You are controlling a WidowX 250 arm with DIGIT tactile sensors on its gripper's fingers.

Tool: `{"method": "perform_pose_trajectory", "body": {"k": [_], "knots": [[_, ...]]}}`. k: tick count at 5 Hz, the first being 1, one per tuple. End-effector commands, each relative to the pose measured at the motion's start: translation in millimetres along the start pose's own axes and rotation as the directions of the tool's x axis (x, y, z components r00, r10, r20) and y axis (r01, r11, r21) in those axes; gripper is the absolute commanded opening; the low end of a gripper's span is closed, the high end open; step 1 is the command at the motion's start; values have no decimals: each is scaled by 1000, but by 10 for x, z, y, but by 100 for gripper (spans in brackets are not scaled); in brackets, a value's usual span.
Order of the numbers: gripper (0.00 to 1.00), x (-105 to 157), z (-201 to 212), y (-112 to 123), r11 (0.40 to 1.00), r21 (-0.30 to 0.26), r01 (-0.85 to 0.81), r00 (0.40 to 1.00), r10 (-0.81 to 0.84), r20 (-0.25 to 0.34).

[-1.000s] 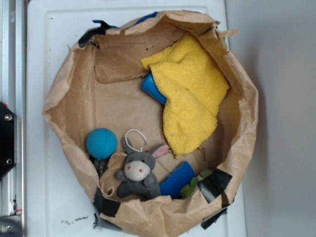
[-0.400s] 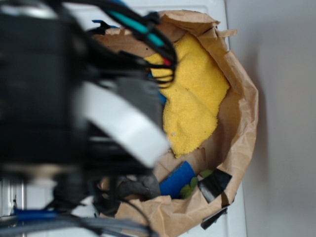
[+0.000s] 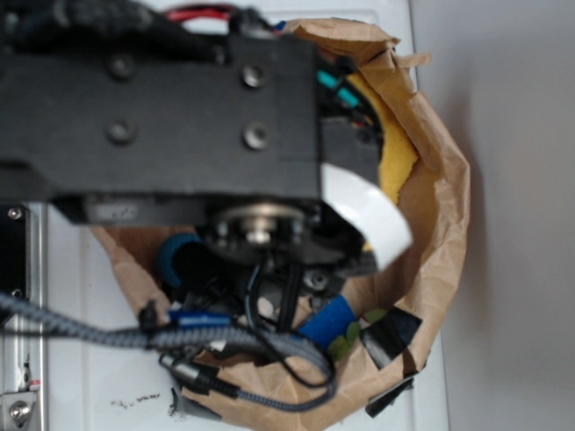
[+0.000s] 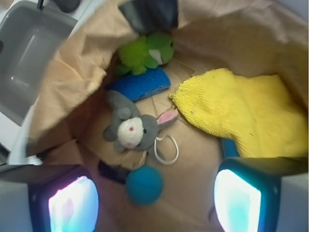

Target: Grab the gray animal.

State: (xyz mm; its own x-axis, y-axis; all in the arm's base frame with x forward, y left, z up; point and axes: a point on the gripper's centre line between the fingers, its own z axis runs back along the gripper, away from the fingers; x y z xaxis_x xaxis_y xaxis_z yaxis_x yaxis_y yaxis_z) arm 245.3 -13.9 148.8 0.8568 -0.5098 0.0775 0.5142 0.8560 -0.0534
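In the wrist view we start at the upper left of the frame, where a gray tub (image 4: 29, 48) sits outside the brown paper bag (image 4: 72, 82). Inside the bag, left of centre, the gray animal (image 4: 129, 128) lies on its back on the paper floor, cream face up, one pink-lined ear pointing right and its white loop cord (image 4: 166, 150) trailing to the lower right. Just above it lies a blue sponge (image 4: 140, 86), touching its feet, and above that a green plush toy (image 4: 145, 53) against the bag wall. Below the animal, near but apart from it, rests a teal ball (image 4: 144, 185). To the right a yellow cloth (image 4: 236, 111) covers much of the bag floor. Our gripper (image 4: 154, 203) hangs above all this with its jaws spread wide and nothing between them; the left finger (image 4: 72, 205) shows at the lower left of the frame and the right one at the lower right. In the exterior view the black arm (image 3: 162, 117) fills the upper left and hides the animal; we think the teal shape (image 3: 175, 260) under it is the ball, though it is blurred. The white bench (image 3: 90, 377) shows at the lower left.
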Motion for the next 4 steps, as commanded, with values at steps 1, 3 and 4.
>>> {"method": "perform_pose_trajectory", "body": {"k": [1, 3, 4], "knots": [[100, 39, 103, -13, 1000, 27, -5, 999, 3, 49], [100, 39, 103, -13, 1000, 27, -5, 999, 3, 49], [100, 143, 29, 44, 992, 56, 112, 989, -116, 90]]}}
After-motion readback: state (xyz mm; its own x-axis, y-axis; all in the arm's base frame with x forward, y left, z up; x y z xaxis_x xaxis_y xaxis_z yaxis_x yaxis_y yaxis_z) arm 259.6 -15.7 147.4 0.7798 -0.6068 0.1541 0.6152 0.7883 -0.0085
